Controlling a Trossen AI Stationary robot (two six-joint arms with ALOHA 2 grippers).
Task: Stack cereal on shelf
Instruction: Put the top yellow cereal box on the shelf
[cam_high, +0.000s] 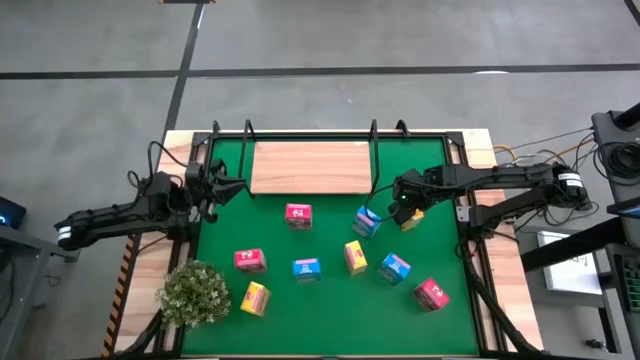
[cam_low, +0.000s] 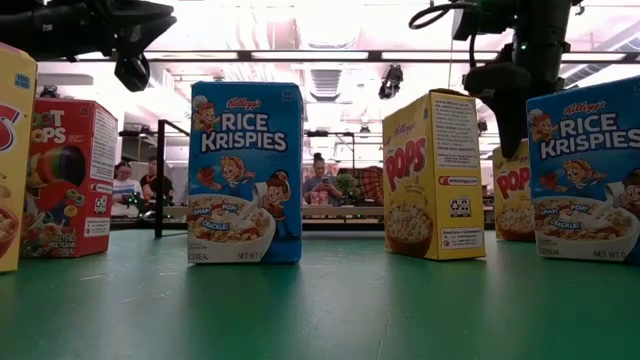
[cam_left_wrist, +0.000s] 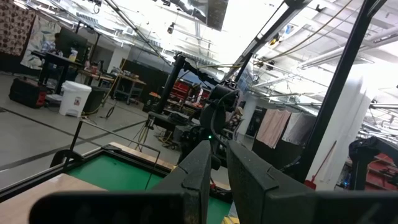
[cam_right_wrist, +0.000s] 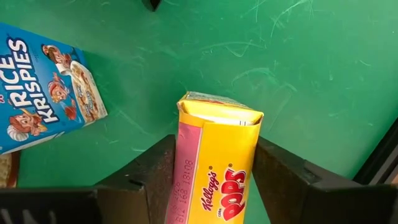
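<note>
My right gripper (cam_right_wrist: 214, 180) has its two fingers on either side of a yellow Pops carton (cam_right_wrist: 217, 162), touching or almost touching its side faces, the carton's long axis running straight out between them. It stands on the green mat (cam_high: 330, 215), right of a blue Rice Krispies carton (cam_high: 366, 221). Farther on lies the shelf (cam_high: 310, 166), to the left of this gripper, so this arm is the nearer one; the left gripper (cam_high: 222, 187) waits nearly closed and empty at the shelf's left end.

Right pincer (cam_right_wrist: 214, 180) low, left pincer (cam_left_wrist: 214, 180) raised

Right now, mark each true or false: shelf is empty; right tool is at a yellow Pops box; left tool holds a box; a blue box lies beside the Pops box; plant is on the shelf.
1. The shelf is empty: true.
2. The right tool straddles a yellow Pops box: true.
3. The left tool holds a box: false, it holds nothing.
4. A blue Rice Krispies box lies beside the Pops box: true.
5. The plant is on the shelf: false, it stands at the mat's near-left corner.
</note>
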